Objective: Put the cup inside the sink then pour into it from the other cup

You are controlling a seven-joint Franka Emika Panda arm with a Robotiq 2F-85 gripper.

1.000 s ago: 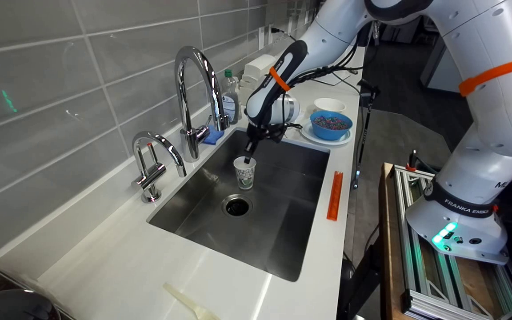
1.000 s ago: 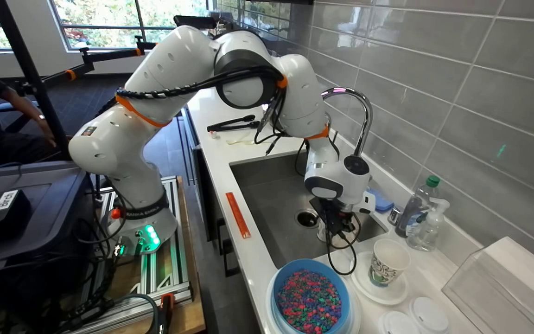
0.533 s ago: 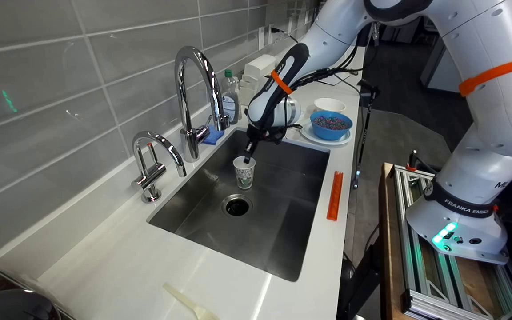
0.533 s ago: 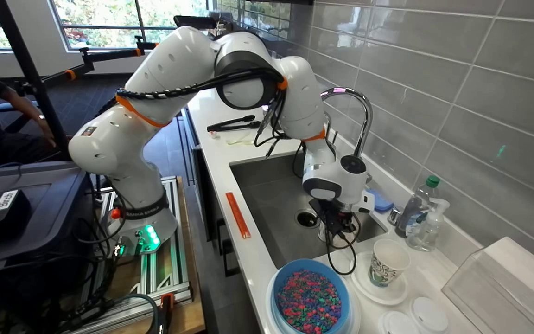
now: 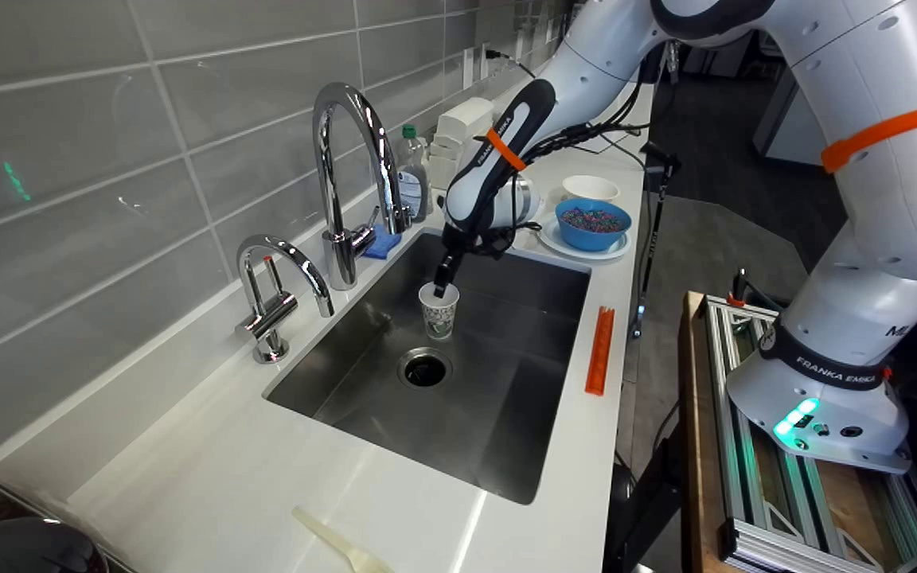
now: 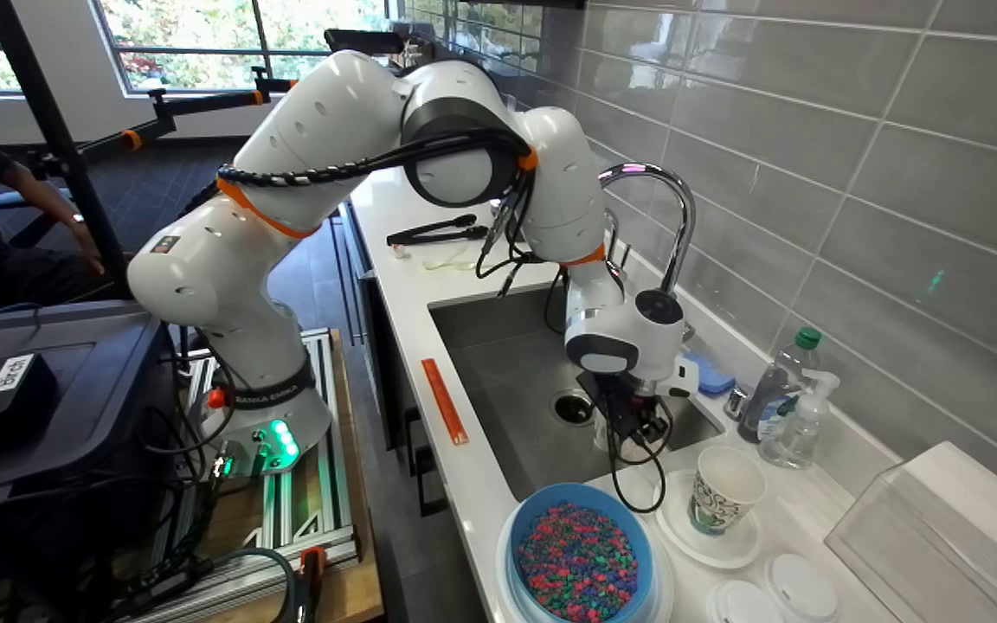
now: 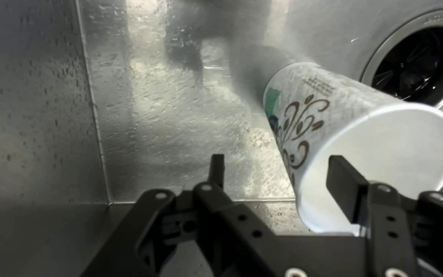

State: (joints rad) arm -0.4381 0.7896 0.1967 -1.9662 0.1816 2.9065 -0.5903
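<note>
The white arm [image 6: 360, 104] wears orange bands [image 5: 896, 134] and black cables [image 6: 464, 136]. In an exterior view, green lights [image 5: 797, 416] glow at eight o'clock on its base [image 5: 833, 406]. The black gripper [image 7: 279, 175] shows pale screws [image 7: 206, 187].

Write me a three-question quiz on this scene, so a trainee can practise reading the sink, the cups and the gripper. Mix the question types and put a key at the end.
1. True or false: the cup in the sink stands beside the drain, not over it.
2. Fill the gap: in an exterior view, the other cup stands on a white ____ on the counter.
3. Look and answer: in the wrist view, are the jaws of the gripper apart or together?

Key
1. True.
2. Plate.
3. Apart; they are not gripping the cup.
</note>
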